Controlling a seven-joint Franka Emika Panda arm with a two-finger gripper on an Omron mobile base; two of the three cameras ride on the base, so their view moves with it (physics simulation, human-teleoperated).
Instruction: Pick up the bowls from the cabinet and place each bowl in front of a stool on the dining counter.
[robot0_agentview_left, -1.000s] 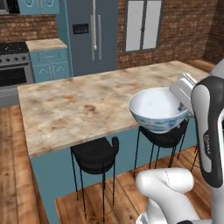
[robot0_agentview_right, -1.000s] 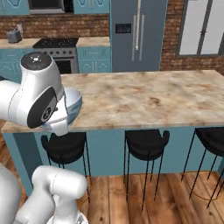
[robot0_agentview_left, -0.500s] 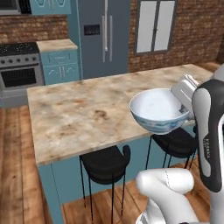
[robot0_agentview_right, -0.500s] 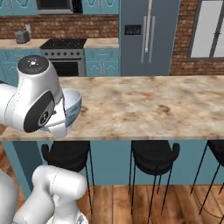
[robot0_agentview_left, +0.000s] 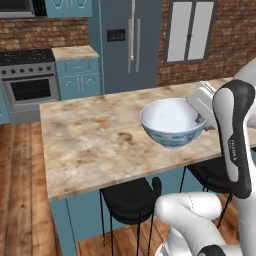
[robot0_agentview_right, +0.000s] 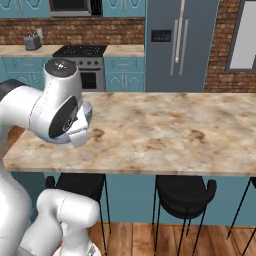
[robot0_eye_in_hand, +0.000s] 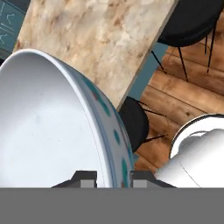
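Simulated kitchen: brick walls, plank floor, dining counter (robot0_agentview_left: 95, 140) with mottled beige top on a teal base. Gripper (robot0_eye_in_hand: 113, 176) clamped on the rim of a white bowl (robot0_agentview_left: 172, 122) with blue pattern, one finger inside the rim, one outside. Bowl held upright in the air, above the counter's near edge toward its right end in the left base view, largely hidden behind the arm in the right base view. Black stool (robot0_agentview_left: 131, 199) tucked under that near edge, just below and left of the bowl; second stool (robot0_agentview_right: 184, 194) farther along. Beyond the far edge: steel fridge (robot0_agentview_left: 129, 42) and stove (robot0_agentview_left: 31, 82).
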